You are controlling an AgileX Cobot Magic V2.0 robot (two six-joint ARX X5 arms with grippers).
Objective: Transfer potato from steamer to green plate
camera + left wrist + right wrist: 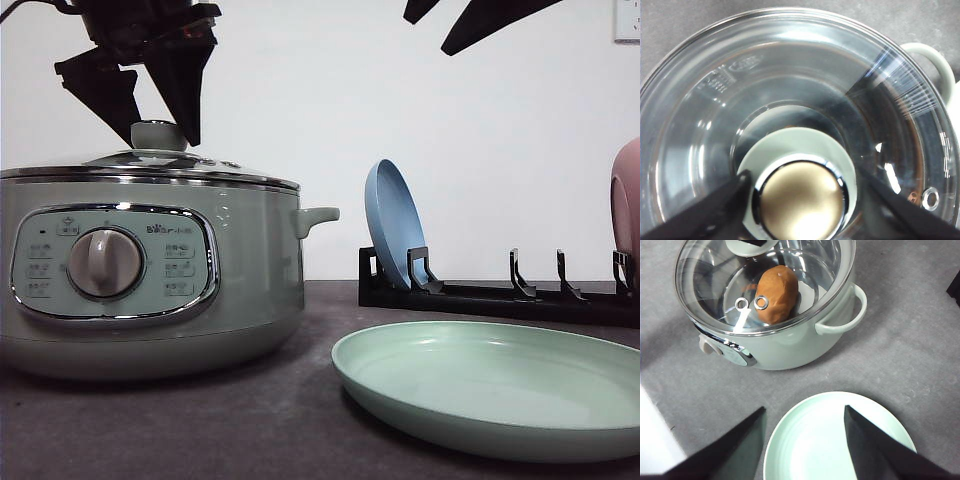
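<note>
The pale green steamer (150, 280) stands at the left with its glass lid (180, 165) on. Through the lid, the right wrist view shows the orange-brown potato (778, 292) lying inside the steamer (805, 340). My left gripper (158, 132) hangs open over the lid, one finger on each side of the lid knob (801, 197); the left gripper (802, 175) holds nothing. The green plate (500, 385) lies empty at the front right. My right gripper (804, 409) hovers open above the green plate (840, 440), and the right gripper (428, 35) is high in the front view.
A black dish rack (500, 295) runs behind the plate, holding an upright blue plate (393, 225) and a pink dish (627, 210) at the far right. The steamer's side handle (318, 217) points toward the rack. Grey tabletop lies between steamer and plate.
</note>
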